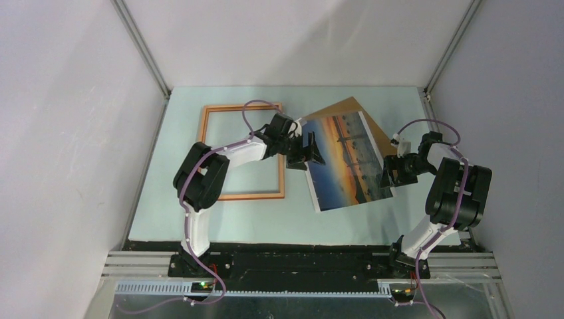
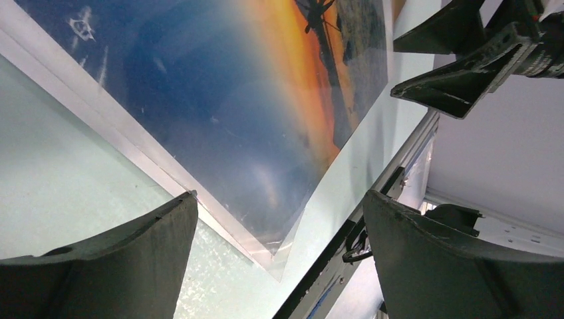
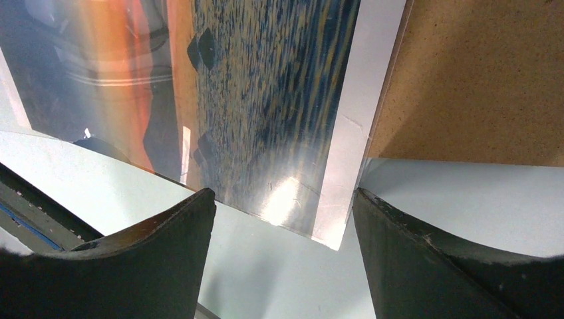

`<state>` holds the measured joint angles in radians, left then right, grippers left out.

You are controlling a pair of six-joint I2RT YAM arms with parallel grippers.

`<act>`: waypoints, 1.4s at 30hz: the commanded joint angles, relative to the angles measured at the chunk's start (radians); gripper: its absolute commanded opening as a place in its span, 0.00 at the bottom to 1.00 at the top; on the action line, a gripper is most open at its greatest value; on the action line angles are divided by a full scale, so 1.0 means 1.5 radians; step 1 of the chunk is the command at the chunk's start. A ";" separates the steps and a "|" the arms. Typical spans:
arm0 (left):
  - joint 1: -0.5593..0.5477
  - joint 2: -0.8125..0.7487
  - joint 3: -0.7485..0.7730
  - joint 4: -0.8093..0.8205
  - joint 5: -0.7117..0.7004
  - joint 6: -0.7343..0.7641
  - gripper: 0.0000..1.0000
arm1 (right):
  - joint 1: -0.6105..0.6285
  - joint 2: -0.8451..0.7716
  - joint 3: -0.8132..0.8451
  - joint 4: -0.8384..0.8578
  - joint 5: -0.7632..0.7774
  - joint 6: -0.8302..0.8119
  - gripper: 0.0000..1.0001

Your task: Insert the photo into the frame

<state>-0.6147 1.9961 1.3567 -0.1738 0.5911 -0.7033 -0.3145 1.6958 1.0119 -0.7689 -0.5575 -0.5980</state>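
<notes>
The photo (image 1: 346,163), a sunset print with a white border, lies face up and askew right of centre, its far edge over a brown backing board (image 1: 359,109). The orange-brown wooden frame (image 1: 246,196) lies flat to its left. My left gripper (image 1: 309,151) hovers open at the photo's left edge. In the left wrist view the photo (image 2: 253,100) runs to a corner between the fingers of that gripper (image 2: 281,194), untouched. My right gripper (image 1: 389,174) stands open at the photo's right edge. In the right wrist view a photo (image 3: 266,100) corner sits just ahead of this gripper (image 3: 285,191).
The backing board (image 3: 479,80) sticks out from under the photo toward the far right. Grey walls close in the pale green mat (image 1: 219,222) on three sides. A metal rail (image 1: 299,262) with the arm bases runs along the near edge.
</notes>
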 commanded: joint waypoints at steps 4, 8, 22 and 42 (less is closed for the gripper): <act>-0.015 -0.019 -0.009 0.133 0.099 -0.041 0.95 | 0.011 -0.003 -0.006 -0.014 -0.058 0.004 0.79; -0.013 -0.026 -0.022 0.152 0.103 -0.053 0.95 | 0.012 -0.002 -0.006 -0.013 -0.057 0.003 0.79; -0.003 -0.054 -0.091 0.255 0.116 -0.104 0.95 | 0.012 -0.002 -0.006 -0.013 -0.058 0.004 0.78; 0.015 -0.012 -0.080 0.317 0.089 -0.120 0.92 | 0.017 0.002 -0.007 -0.012 -0.056 0.003 0.77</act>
<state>-0.5991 1.9656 1.1919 0.2531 0.7361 -0.8917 -0.3019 1.6958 1.0073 -0.7742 -0.6014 -0.5972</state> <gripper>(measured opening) 0.941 0.775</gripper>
